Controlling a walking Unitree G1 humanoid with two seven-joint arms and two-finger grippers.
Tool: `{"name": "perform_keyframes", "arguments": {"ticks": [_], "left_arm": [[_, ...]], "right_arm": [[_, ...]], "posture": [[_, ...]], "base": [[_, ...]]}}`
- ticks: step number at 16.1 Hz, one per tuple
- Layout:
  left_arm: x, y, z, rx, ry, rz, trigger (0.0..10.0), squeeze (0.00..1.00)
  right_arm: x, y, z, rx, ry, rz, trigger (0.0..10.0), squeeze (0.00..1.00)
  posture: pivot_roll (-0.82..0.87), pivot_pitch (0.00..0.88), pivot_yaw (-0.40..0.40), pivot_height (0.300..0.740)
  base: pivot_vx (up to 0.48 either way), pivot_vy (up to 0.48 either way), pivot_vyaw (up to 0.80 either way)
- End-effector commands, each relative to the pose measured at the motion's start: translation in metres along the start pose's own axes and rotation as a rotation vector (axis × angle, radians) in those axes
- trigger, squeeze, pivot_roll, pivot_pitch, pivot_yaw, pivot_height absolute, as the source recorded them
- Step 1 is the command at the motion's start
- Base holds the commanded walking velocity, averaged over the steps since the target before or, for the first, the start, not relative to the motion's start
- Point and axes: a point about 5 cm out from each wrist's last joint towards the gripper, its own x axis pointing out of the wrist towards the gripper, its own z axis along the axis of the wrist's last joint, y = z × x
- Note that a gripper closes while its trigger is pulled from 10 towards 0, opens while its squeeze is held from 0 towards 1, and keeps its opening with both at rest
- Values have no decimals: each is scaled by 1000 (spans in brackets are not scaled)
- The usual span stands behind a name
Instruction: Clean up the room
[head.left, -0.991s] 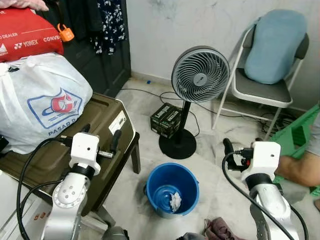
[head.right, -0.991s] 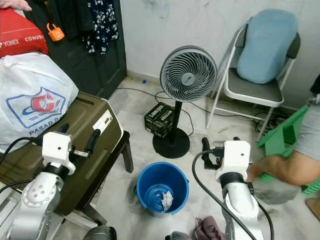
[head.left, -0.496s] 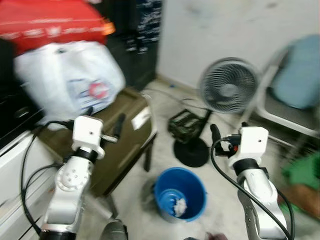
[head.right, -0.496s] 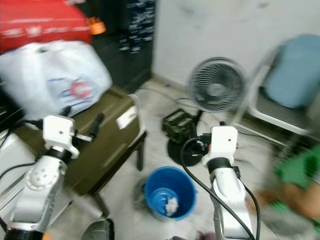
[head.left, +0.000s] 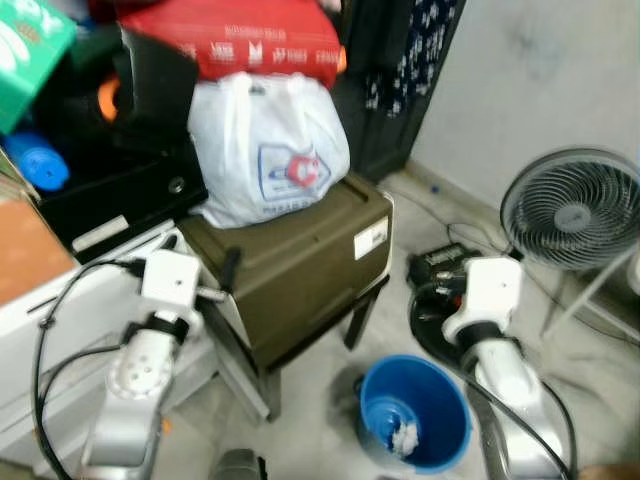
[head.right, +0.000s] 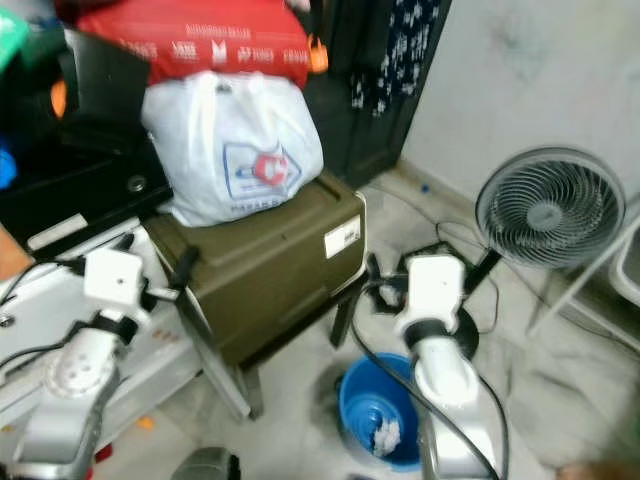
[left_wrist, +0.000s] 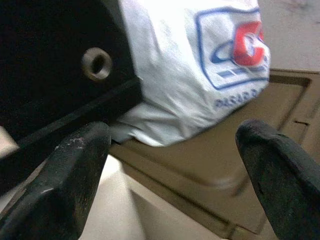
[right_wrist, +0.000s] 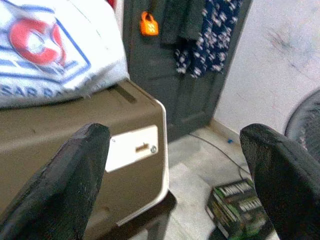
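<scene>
Left gripper (left_wrist: 165, 175): raised in front of the robot at about 9 o'clock in the head views, fingers spread wide with nothing between them, aimed at the olive case and the white bag.
Right gripper (right_wrist: 175, 180): raised at about 3 o'clock, fingers spread wide and empty, aimed at the labelled end of the olive case.
Olive case (head.left: 300, 265): a hard olive-brown case with a white label on its end, lying on a dark stand at the middle of the head views, between the two arms.
White plastic bag (head.left: 265, 150): full, printed in red and blue, sitting on the case's far left part, at 11 o'clock.
Red bag (head.left: 235, 45): behind the white bag, at 12 o'clock.
Black case (head.left: 110, 185): just beside the white bag on its left, touching it in the left wrist view.
Blue bucket (head.left: 440, 415): on the floor at 5 o'clock, right of the stand, with a white crumpled scrap (head.left: 403, 437) inside.
Standing fan (head.left: 572, 215): at 3 o'clock, behind the right arm.
Dark boxes (right_wrist: 239, 205): on the floor near the fan's base.
Dark door (right_wrist: 165, 65): behind the case, with patterned cloth and an orange padlock (right_wrist: 148, 25) hanging on it.
</scene>
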Motion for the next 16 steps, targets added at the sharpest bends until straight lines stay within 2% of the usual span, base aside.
{"name": "perform_keyframes", "arguments": {"ticks": [1,2,7,11,13,14,15,16], "left_arm": [[1,-5,2,2,-6,-16,10000,0],[2,0,2,12,3,3,10000,0],[0,-2,3,8,11,23,10000,0],[6,-3,9,12,7,47,10000,0],[3,-1,14,17,1,37,10000,0],[-3,2,13,18,7,50,10000,0],[-16,5,5,32,42,79,10000,0],[-20,6,2,40,53,82,10000,0]], "right_arm": [[0,-8,5,-17,-17,-23,10000,0],[0,-11,4,-14,-14,-29,10000,0],[-3,-6,0,3,2,-21,10000,0],[1,-5,4,2,-8,-4,10000,0],[1,-6,6,2,-14,-9,10000,0],[0,-6,7,0,-16,-8,10000,0],[-7,-7,4,-2,1,-7,10000,0],[-9,-7,3,-4,5,-6,10000,0]], "posture": [[-71,0,-46,740],[-68,0,-45,740],[-63,0,-51,740],[-45,0,-61,740],[-33,6,-60,740],[-32,22,-62,740],[-32,25,-62,740],[-34,21,-64,740]], "base": [[0,0,800],[0,0,800],[0,0,800],[0,0,800],[0,0,800],[0,0,800],[0,0,800],[0,0,800]]}}
